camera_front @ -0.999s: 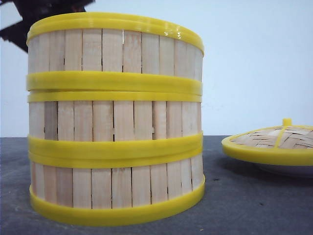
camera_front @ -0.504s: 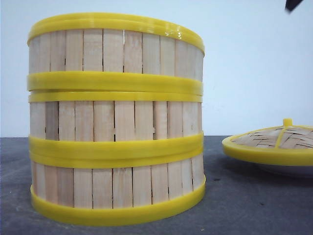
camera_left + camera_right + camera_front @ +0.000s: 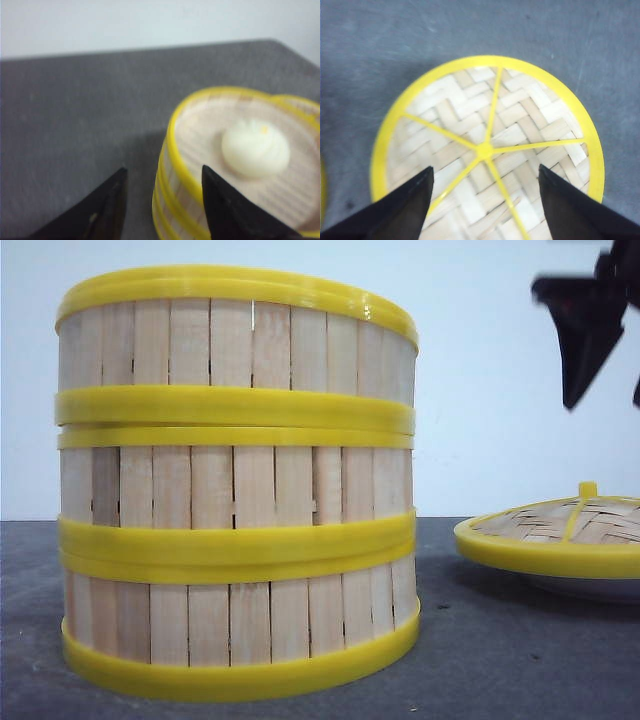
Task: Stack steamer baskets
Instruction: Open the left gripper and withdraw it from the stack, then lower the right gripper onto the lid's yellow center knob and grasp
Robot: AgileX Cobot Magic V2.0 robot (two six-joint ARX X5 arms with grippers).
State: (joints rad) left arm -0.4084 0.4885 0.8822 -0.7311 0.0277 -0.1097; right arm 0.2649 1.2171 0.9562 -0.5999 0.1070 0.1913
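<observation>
With both sets of jaws spread and empty, the right gripper point(image 3: 485, 192) poised over the lid point(image 3: 487, 150) should centre on its knob before closing, I'd judge, while the three steamer baskets point(image 3: 235, 480) stand stacked at nine o'clock on the bench point(image 3: 500, 660), a bun point(image 3: 255, 148) seemingly inside the top one.

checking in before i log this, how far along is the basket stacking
Stacking looks done: the three steamer baskets stand in one column, a white bun in the top one. In hand: the right gripper hangs open above the woven lid, which lies beside the stack. The left gripper is open, holding nothing. Possibly left: lidding the stack.
</observation>
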